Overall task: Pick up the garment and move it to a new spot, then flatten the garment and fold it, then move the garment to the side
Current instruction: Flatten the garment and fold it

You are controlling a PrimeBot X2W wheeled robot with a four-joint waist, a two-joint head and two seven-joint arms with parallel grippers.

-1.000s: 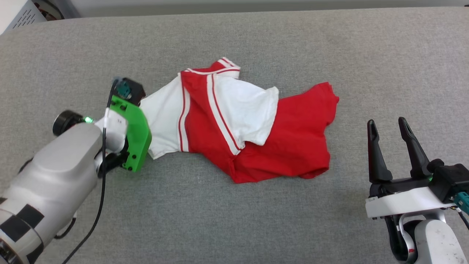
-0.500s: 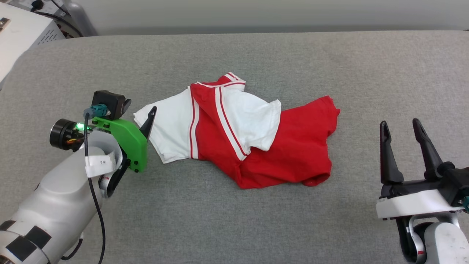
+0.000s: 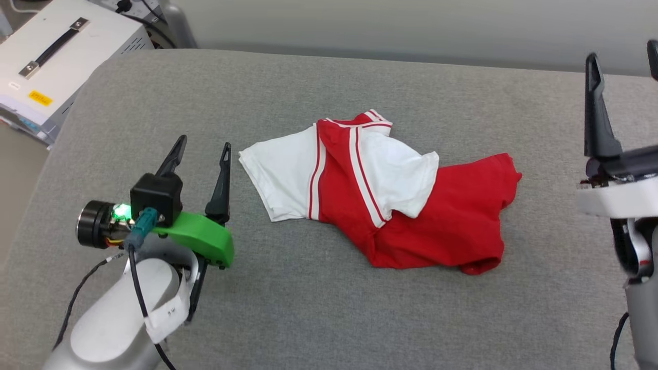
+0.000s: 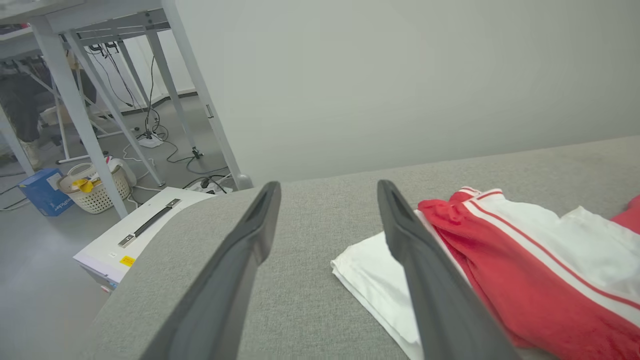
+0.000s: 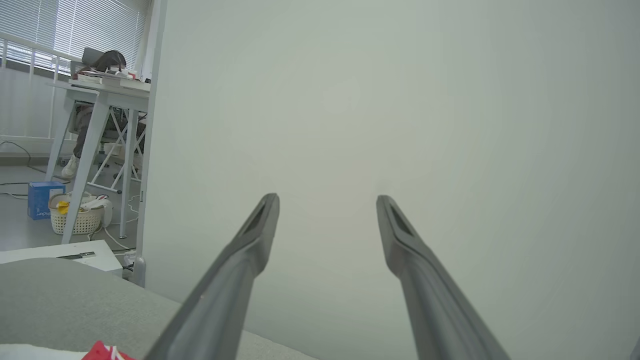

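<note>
crumpled red-and-white shirt [image 3: 442,221] lying on the gray tabletop [image 3: 329,308]. left hand [image 3: 203,142] open and empty, just beside the white sleeve. right hand [image 3: 622,50] open, well apart from it.

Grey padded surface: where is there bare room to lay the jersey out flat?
Bare grey surface runs along the near edge below the jersey, and across the far strip between jersey and wall. Crowded: left of the white sleeve, where the left pincer stands open.
</note>
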